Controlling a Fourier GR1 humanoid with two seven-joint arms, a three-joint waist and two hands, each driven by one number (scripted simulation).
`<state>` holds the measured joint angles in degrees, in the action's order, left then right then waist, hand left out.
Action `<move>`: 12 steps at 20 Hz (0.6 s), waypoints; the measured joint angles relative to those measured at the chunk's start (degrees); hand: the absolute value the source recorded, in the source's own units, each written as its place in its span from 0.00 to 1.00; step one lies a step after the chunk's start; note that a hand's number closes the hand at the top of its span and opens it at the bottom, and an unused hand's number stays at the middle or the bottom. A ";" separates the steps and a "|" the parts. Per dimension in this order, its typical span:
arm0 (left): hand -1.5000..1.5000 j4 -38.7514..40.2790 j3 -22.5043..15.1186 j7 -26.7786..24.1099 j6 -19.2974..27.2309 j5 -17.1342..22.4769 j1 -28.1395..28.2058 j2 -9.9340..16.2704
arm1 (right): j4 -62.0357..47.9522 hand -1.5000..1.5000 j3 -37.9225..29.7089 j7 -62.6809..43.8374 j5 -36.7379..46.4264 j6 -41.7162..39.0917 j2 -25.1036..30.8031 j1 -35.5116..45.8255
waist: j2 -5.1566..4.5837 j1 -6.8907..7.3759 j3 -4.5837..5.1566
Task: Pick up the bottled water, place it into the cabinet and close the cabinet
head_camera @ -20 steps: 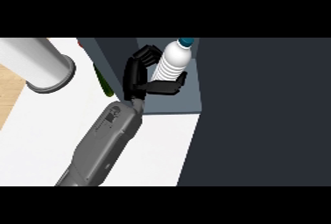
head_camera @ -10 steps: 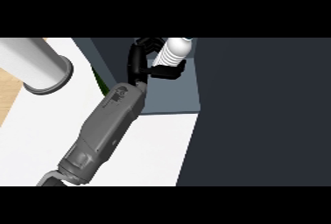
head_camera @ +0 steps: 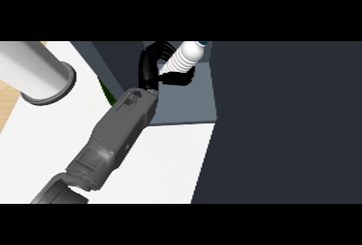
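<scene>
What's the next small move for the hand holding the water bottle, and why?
Probably lower it a little towards the shelf before letting go. The hand is curled round the water bottle, which is tilted and held over the cabinet's grey shelf, not visibly resting on it. The dark door stands alongside.

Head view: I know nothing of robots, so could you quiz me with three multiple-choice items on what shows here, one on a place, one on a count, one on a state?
1. Where is the bottle?
A. lying on the white counter
B. in the hand, near the view's top
C. beside the arm's elbow

2. How many forearms show?
A. one
B. two
C. none

3. How is the hand?
A. flat on the counter
B. open, fingers up
C. curled round the bottle

Answers:
1 B: the bottle sits in the black hand, clear of the counter.
2 A: a single grey forearm comes in from the lower left.
3 C: its fingers wrap the bottle.
</scene>
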<state>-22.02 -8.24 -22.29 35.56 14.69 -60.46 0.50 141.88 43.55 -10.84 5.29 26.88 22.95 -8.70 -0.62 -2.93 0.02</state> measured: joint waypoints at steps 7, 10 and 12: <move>1.00 7.13 2.22 -3.46 0.81 0.63 -1.85 -0.32 | -0.05 0.00 -0.66 0.87 -0.91 -0.40 0.32 0.21 | -0.27 -0.45 0.02; 1.00 9.59 3.24 -4.98 1.44 0.71 -2.19 -0.40 | -0.05 0.00 -0.57 1.14 -1.20 -0.65 0.54 0.13 | -0.42 -0.72 0.03; 1.00 11.14 3.23 -6.01 2.46 0.31 -2.13 -0.44 | 0.03 0.00 -0.58 1.60 -1.43 -0.83 0.84 -0.13 | -0.54 -1.14 0.04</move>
<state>-10.88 -5.01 -28.29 38.02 15.01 -62.59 0.07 141.91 42.97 -9.24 3.86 26.04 23.79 -8.82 -1.17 -4.08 0.05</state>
